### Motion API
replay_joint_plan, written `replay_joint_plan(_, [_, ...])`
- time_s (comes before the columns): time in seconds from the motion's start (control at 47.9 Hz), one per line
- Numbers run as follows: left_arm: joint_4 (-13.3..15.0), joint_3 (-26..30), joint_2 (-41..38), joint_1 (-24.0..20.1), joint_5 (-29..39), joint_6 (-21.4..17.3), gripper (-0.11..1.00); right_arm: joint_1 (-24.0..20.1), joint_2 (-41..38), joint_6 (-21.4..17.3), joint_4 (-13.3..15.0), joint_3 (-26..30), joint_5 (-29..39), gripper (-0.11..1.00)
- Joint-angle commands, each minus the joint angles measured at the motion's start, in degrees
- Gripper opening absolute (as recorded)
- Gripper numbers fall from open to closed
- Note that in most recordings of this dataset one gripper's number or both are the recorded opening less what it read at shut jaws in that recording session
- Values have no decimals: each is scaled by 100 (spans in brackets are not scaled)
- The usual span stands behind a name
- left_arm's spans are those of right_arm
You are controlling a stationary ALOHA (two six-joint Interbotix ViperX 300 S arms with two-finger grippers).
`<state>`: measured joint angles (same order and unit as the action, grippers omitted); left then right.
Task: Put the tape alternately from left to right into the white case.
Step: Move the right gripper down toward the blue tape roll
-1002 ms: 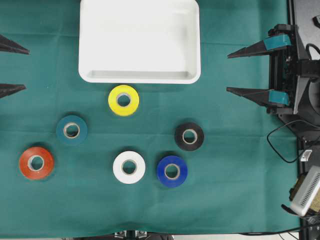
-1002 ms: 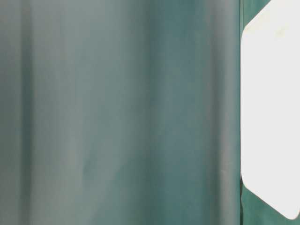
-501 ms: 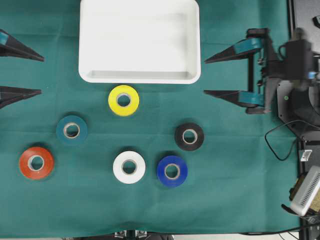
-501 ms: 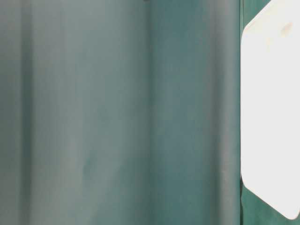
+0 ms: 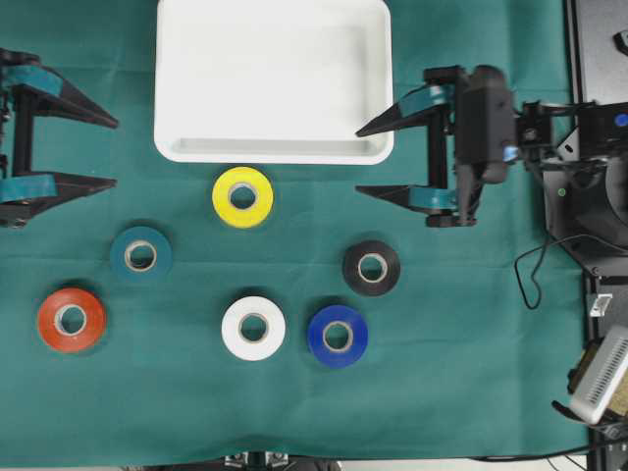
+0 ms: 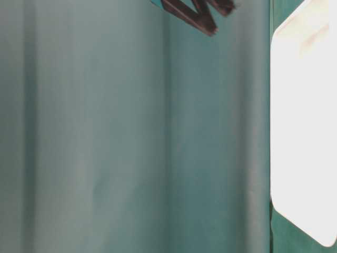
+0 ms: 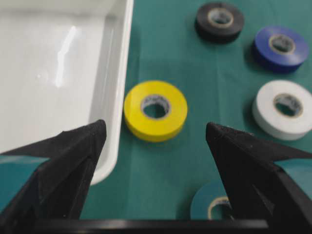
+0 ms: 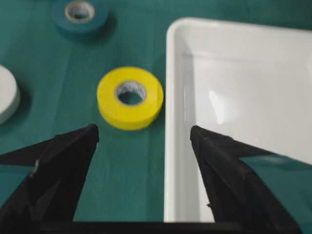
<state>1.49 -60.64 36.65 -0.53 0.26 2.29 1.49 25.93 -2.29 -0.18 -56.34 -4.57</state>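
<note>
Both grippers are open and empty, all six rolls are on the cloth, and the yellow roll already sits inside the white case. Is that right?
Not quite: the yellow roll is not inside the white case. In the overhead view it lies on the green cloth just outside the case's rim. The rest holds: the left gripper and right gripper are open and empty, and all six rolls are on the cloth.

Bare cloth (image 5: pixel 461 324) is left at 3 o'clock of the black roll (image 5: pixel 371 268); the yellow roll (image 5: pixel 242 196) is crowded at 12 o'clock by the white case (image 5: pixel 274 150); elsewhere rolls are kept apart.
</note>
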Motion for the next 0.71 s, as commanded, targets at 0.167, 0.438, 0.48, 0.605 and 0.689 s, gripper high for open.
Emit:
replay_joint_plan(0.167, [18, 413, -668, -18, 132, 0, 63, 9, -492, 0, 0, 457, 299, 84])
replay_joint_plan(0.438, [18, 606, -984, -18, 308, -9, 63, 9, -765, 0, 114, 633, 492, 84])
replay_joint_plan(0.48, [9, 615, -1002, -18, 316, -9, 63, 9, -773, 0, 114, 633, 483, 84])
replay_joint_plan(0.605, [18, 633, -1002, -18, 316, -9, 63, 9, -782, 0, 114, 633, 483, 84])
replay_joint_plan(0.689, [18, 633, -1002, -18, 316, -9, 62, 9, -782, 0, 123, 633, 483, 84])
